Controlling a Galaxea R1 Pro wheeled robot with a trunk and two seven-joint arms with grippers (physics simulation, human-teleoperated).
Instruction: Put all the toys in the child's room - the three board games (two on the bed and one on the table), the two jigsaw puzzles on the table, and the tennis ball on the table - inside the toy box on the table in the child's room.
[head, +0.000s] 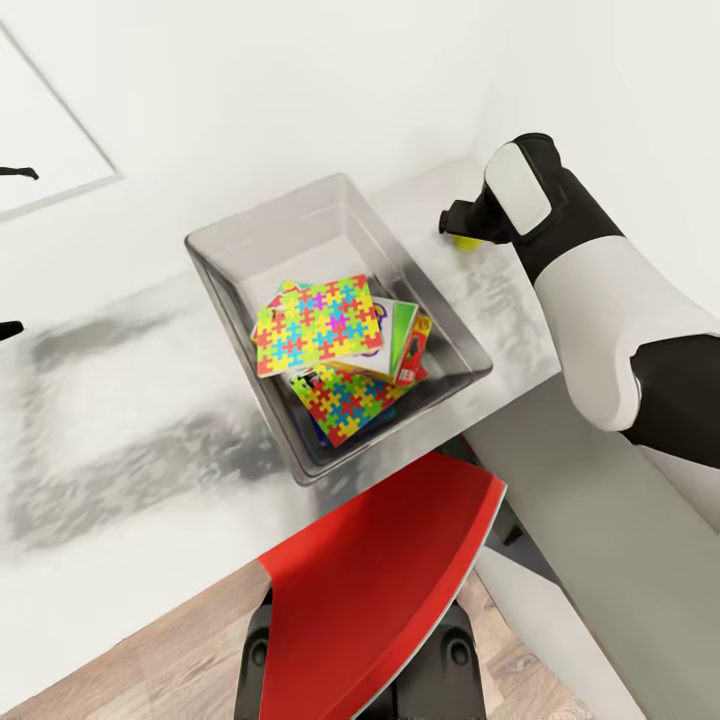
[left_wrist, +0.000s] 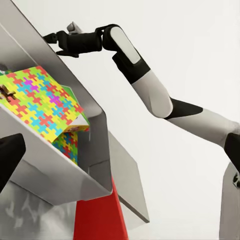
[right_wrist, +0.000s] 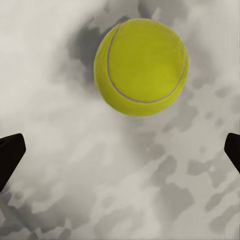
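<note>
**White walls, mottled tabletop — one ball left to collect**

White wall backs the tabletop (head: 120, 420), and your right end effector (right_wrist: 120, 150) hangs just over the tennis ball (right_wrist: 141, 66). In the right wrist view its two dark fingertips (right_wrist: 10, 155) sit at the far edges with bare tabletop between them — spread wide and holding nothing. The ball rests on the tabletop ahead of the fingertips, not yet between them, so judge the reach as a little short: you likely need to carry the wrist forward before closing.

From the head view the ball (head: 465, 240) peeks out beneath the right wrist, near the far corner of the tabletop and just beside the toy box (head: 230, 250), apart from its rim. That closeness should make for a short carry.

Inside the toy box one of the two jigsaw puzzles (head: 315, 325) lies on top, tilted, over the board games (head: 405, 340), whose green and red edges show beneath. They are stacked loosely, leaving open floor at the box's far end — probably the easiest spot to drop a ball that will roll.

Your left end effector (left_wrist: 7, 160) shows two dark fingertips at the edges of its view; it is wide open. A red chair (head: 380, 590) stands below the tabletop edge.
</note>
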